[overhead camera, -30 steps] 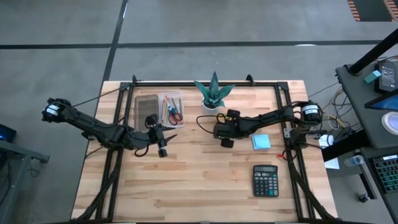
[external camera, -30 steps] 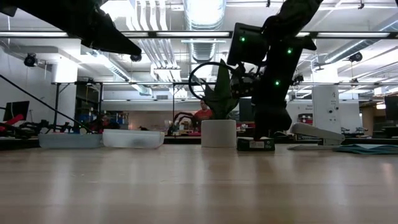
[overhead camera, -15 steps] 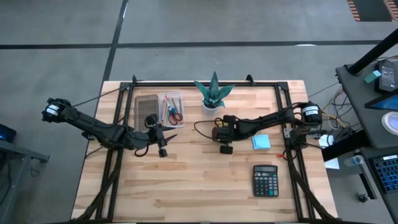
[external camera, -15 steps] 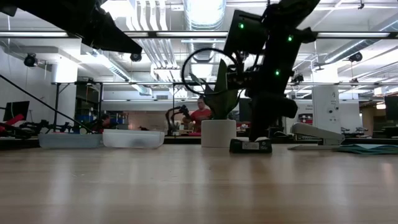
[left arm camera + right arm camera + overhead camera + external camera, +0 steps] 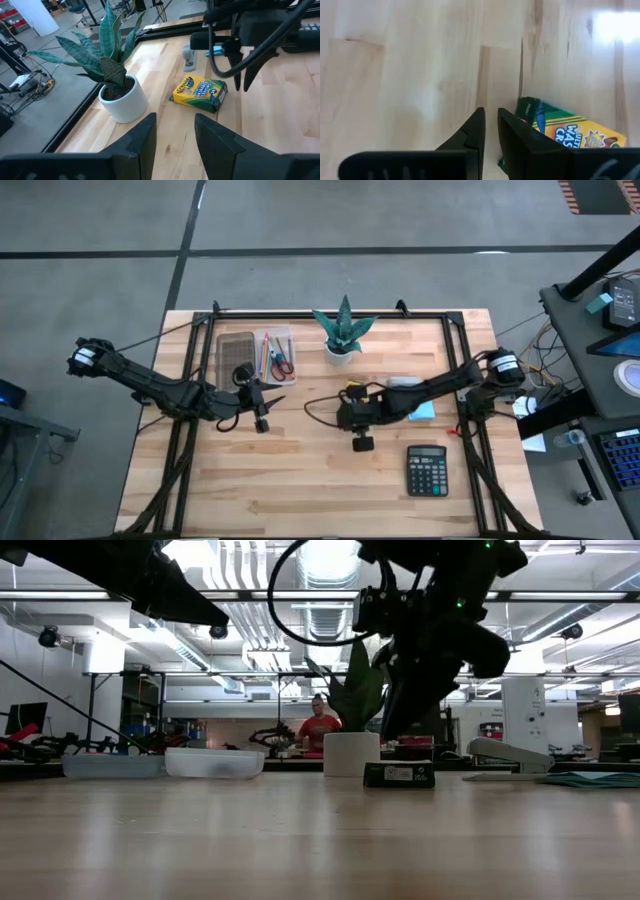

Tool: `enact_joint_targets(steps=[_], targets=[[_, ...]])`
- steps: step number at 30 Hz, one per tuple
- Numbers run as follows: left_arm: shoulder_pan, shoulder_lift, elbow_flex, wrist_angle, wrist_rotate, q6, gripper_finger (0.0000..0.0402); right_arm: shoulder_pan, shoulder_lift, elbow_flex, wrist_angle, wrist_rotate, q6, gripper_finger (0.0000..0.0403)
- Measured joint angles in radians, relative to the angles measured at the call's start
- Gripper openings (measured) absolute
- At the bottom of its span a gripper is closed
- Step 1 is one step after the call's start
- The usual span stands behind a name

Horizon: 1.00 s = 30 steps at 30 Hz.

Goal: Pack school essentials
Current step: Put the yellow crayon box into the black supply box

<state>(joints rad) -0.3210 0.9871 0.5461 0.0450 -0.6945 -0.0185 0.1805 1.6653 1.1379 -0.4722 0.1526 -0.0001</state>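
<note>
The yellow-green crayon box [image 5: 200, 92] lies flat on the table in front of the potted plant; it also shows in the low view [image 5: 398, 775]. My right gripper [image 5: 241, 86] hangs just beside the box's end with its fingers pointing down. The fingers are shut to a thin slit [image 5: 491, 127], with the box [image 5: 570, 131] off to one side. My left gripper [image 5: 262, 420] waits at the table's left, fingers [image 5: 175, 135] slightly apart, facing the box. Red-handled scissors and pencils lie in a clear tray [image 5: 275, 355]. The light-blue sticky-note pad [image 5: 424, 411] is half under the right arm.
A spiky plant in a white pot [image 5: 343, 332] stands at the far middle. A second tray [image 5: 237, 358] sits left of the clear one. A calculator [image 5: 427, 470] lies near right, and a white stapler [image 5: 400, 383] lies under the right arm. Bare wood lies toward the near edge.
My right gripper has moved from over the crayon box toward the table's near edge and has risen. The box has slid a little and turned on the table, showing a longer side in the low view.
</note>
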Motion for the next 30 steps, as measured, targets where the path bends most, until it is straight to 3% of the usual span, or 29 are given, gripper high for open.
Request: enact_joint_targets(steps=[7,15,23,30], targets=[[0.000,0.000,0.000,0.001,0.000,0.000,0.0116,0.013,-0.049,-0.035,0.000,0.014,0.005,0.0043],[0.000,0.006,0.000,0.012,0.001,-0.054,0.0116,-0.016,-0.186,-0.131,-0.091,0.308,0.069,0.0043],[0.001,0.095,0.000,0.219,0.055,0.000,0.0116,-0.120,-0.290,-0.296,0.087,0.319,0.056,0.0043],[0.001,0.171,0.046,0.314,0.068,0.069,0.0116,-0.224,-0.239,-0.351,0.224,0.317,-0.039,0.0043]])
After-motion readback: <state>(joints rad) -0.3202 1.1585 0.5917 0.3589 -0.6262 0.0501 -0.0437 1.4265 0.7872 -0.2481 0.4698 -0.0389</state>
